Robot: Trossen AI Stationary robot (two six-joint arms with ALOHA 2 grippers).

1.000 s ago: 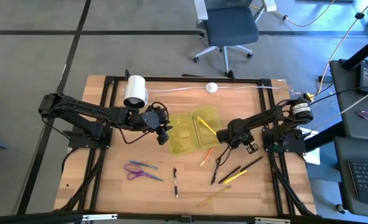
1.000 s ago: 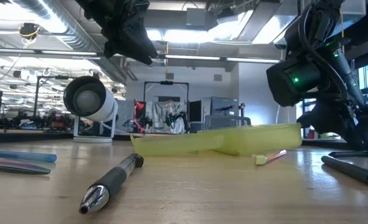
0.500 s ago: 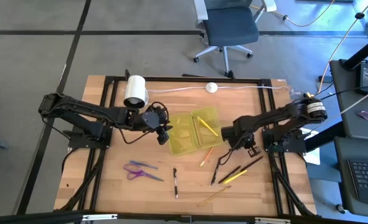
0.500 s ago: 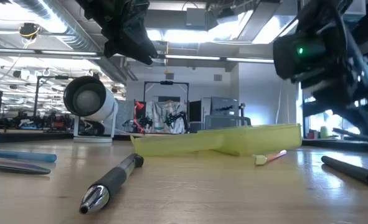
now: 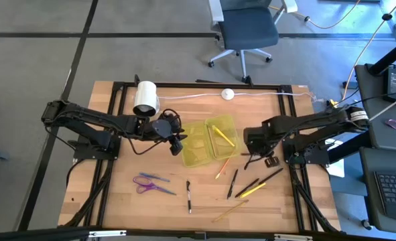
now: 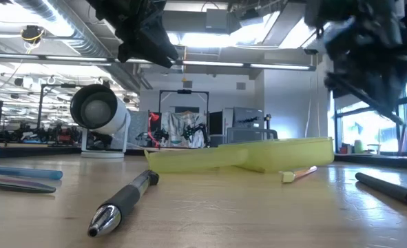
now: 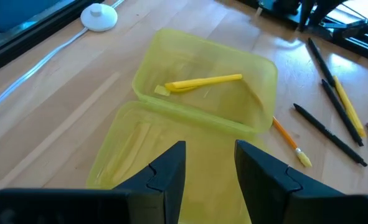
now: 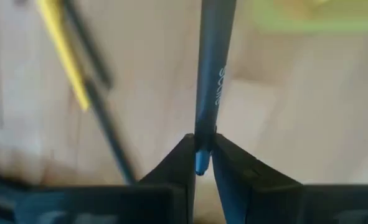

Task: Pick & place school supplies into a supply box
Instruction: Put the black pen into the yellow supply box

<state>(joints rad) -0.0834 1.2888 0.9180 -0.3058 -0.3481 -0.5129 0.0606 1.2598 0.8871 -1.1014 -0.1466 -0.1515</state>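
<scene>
The supply box (image 5: pixel 208 140), a translucent yellow-green tray, lies open mid-table with a yellow pen (image 7: pixel 202 82) in its far half. My left gripper (image 7: pixel 210 155) hovers open over the box's near half (image 7: pixel 152 162), with nothing between its fingers. My right gripper (image 5: pixel 256 149) hangs above the table just right of the box, shut on a dark pen (image 8: pixel 212 81). Loose supplies lie flat on the wood: an orange pencil (image 5: pixel 221 169), black and yellow pens (image 5: pixel 254 186), a black pen (image 5: pixel 188 195), a pencil (image 5: pixel 230 211) and purple-and-blue scissors (image 5: pixel 151 184). My right gripper pinches the dark pen near one end (image 8: pixel 200 149) between its two fingertips, which come from above and point down. The rest of the pen runs out ahead of the fingers. It is lifted clear of the table and shows slanting in the low view (image 6: pixel 368 103).
A white lamp (image 5: pixel 145 99) stands at the far left of the table. A small white puck on a cable (image 5: pixel 228 94) sits at the far edge. A black frame rail runs round the table. Bare wood lies between the scissors and the near edge.
My right gripper has risen well above the table and tipped to point more steeply down, staying shut on the dark pen. The pen has come up with it, clear of the wood.
</scene>
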